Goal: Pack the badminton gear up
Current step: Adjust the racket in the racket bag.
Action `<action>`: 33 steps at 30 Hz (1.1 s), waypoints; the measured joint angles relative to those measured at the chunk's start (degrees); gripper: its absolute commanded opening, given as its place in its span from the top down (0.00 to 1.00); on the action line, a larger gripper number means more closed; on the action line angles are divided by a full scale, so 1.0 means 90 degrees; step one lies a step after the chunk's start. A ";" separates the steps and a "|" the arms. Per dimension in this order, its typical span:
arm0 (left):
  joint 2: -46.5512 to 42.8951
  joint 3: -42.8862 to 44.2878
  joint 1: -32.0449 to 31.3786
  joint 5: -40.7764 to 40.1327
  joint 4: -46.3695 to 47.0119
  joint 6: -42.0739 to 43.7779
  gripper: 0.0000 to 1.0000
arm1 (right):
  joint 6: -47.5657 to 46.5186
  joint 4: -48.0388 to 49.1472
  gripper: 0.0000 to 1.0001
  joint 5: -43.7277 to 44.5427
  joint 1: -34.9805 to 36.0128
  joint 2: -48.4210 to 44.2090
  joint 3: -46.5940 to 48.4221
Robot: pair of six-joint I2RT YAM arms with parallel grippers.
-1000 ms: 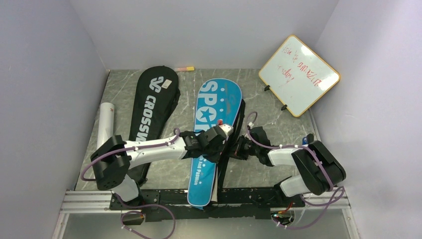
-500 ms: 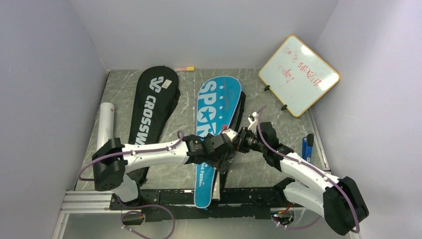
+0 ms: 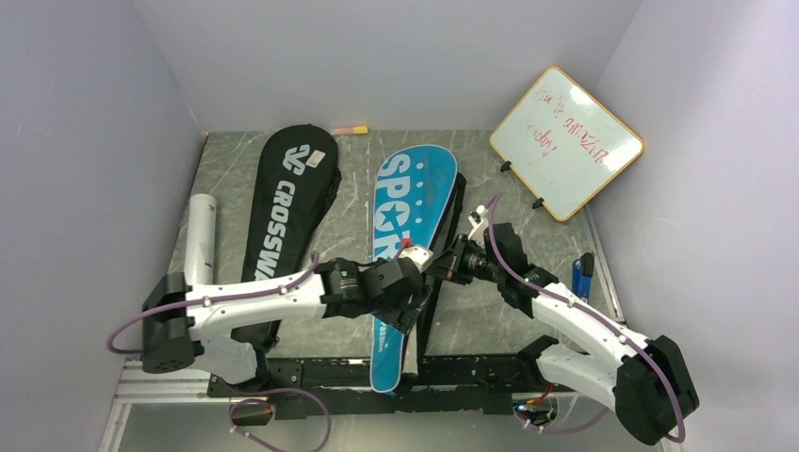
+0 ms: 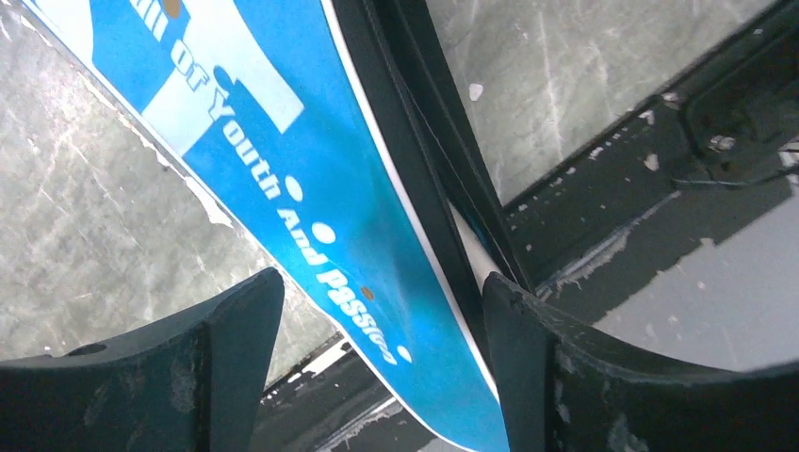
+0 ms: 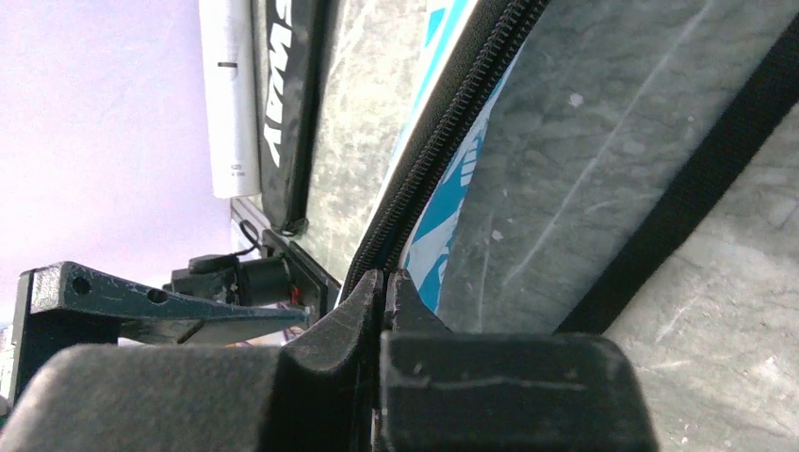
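Two tools sit at the blue bag (image 3: 407, 202), which lies mid-tabletop (image 3: 358, 169), head toward 12 o'clock, neck toward 6. My left tool (image 4: 377, 311) stands apart, straddling the neck. My right tool (image 5: 384, 282) is pressed together at the zipper (image 5: 452, 132) on the bag's 3 o'clock edge. The black bag (image 3: 287, 202) lies at 9 o'clock.

The blue bag (image 3: 415, 188) (white-lettered) lies beside the black bag (image 3: 292, 188).

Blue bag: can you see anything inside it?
No. The blue bag lies on the table, its blue cover hiding the inside. Only the black zipper shows along its edge; contents cannot be seen.
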 measured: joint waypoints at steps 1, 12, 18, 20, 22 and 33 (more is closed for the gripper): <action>-0.0163 -0.0068 0.0002 0.0034 0.0012 -0.0027 0.16 | -0.0015 -0.0024 1.00 0.0002 0.0002 0.0000 0.0063; -0.0435 -0.0699 0.0002 0.0721 0.0282 -0.0143 0.14 | -0.0085 -0.0175 1.00 -0.0002 0.0012 -0.0002 0.0364; -0.0095 -0.0733 0.0002 0.0525 0.0121 -0.0158 0.17 | -0.0087 -0.0379 1.00 0.0005 0.0017 -0.0005 0.0493; 0.0039 -0.0741 0.0002 0.0401 0.0070 -0.0197 0.17 | -0.0095 -0.0442 1.00 -0.0005 0.0017 -0.0005 0.0583; 0.0087 -0.0753 0.0002 0.0274 0.0041 -0.0257 0.18 | -0.0131 -0.0483 1.00 -0.0002 0.0017 -0.0005 0.0685; -0.2008 -0.1105 0.0002 0.0486 0.0928 -0.0520 0.07 | -0.0221 -0.0483 1.00 0.0010 0.0017 -0.0046 0.0954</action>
